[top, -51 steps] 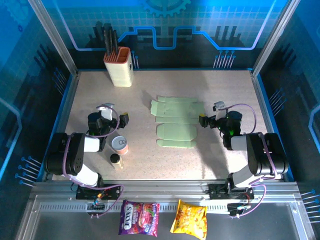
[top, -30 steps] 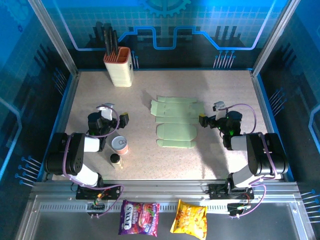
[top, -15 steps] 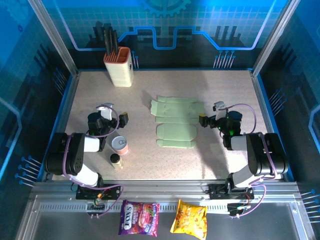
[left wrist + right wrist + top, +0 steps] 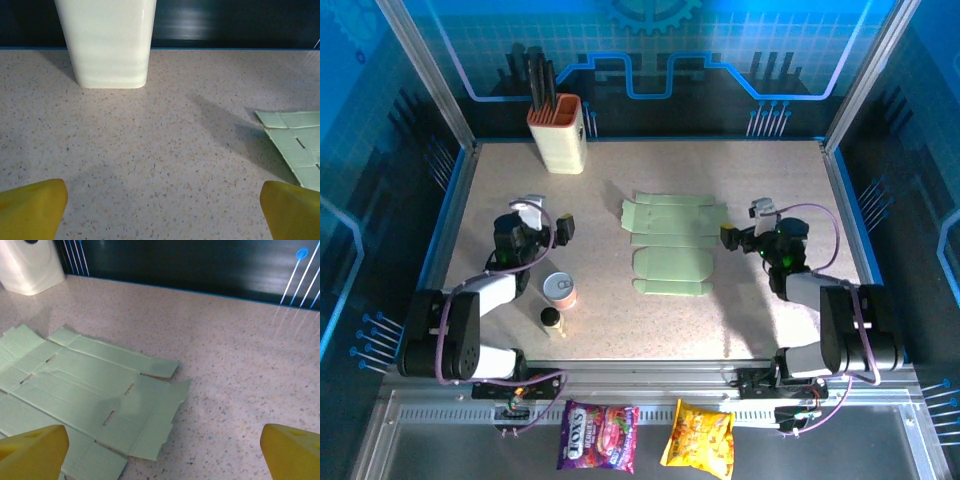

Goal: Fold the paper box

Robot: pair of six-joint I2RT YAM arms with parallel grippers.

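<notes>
Merely flat, creased, pale-green paper box (image 4: 670,245)

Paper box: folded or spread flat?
Spread flat. The paper box lies unfolded on the table, flaps out, slots showing, no walls raised.

My left arm (image 4: 445,330) and right arm (image 4: 855,330) are black and grey. Purple cables (image 4: 810,208) loop over them. My fingertips (image 4: 30,207) are yellow wedges.
</notes>
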